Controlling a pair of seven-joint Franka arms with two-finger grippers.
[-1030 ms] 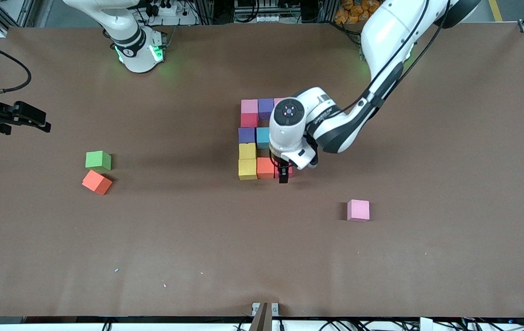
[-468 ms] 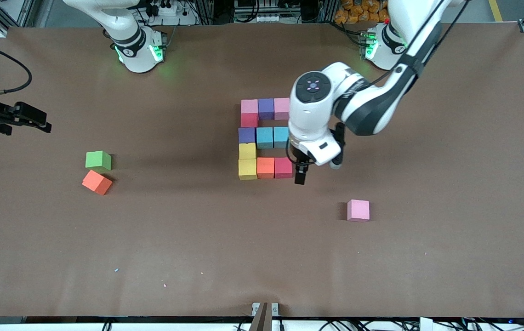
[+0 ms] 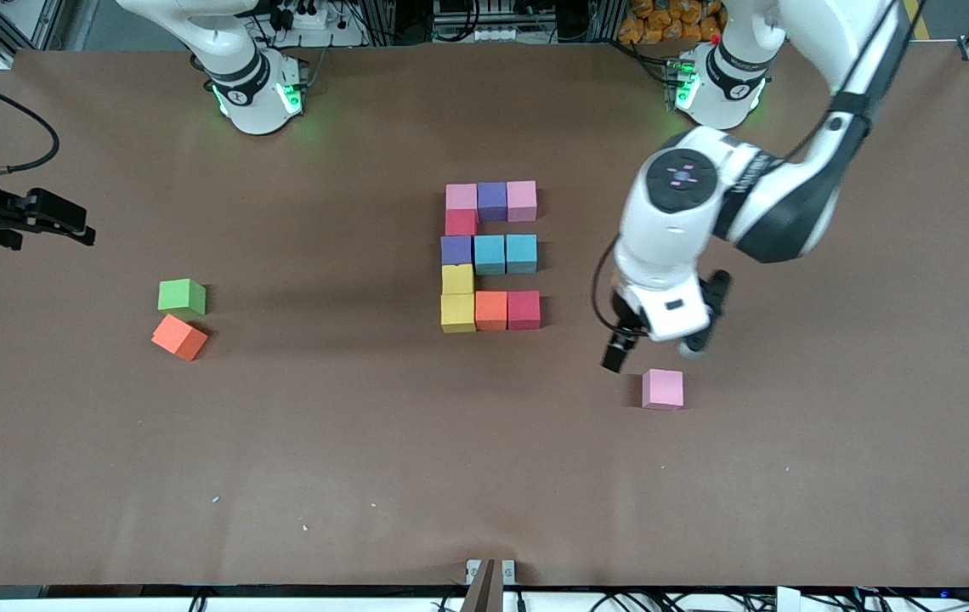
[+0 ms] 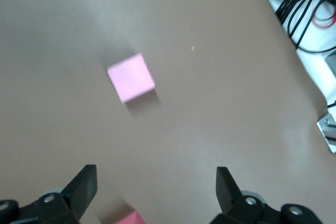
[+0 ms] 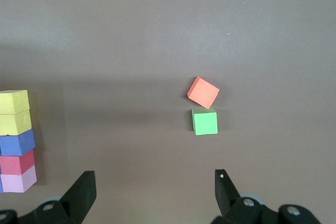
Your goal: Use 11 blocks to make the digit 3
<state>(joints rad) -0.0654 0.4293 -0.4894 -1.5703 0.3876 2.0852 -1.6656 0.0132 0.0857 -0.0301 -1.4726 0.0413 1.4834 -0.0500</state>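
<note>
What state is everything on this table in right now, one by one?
Digit 3: eleven cubes touching, complete.
Loose pink cube: lying alone toward the left arm's end of the table.
Loose orange cube: turned askew, beside the green cube.
Left gripper: jaws open, empty, over the table by the loose pink cube.
Right gripper: jaws open, empty, waiting.

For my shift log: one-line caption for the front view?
Left tool open beside a loose pink block; the eleven-block digit lies finished mid-table.

Eleven foam blocks (image 3: 491, 255) touching mid-table, flat, forming the digit 3 (image 3: 459, 274). Spine toward right arm's end; three bars: pink-purple-pink, purple-blue-blue, yellow-orange-crimson.
</note>
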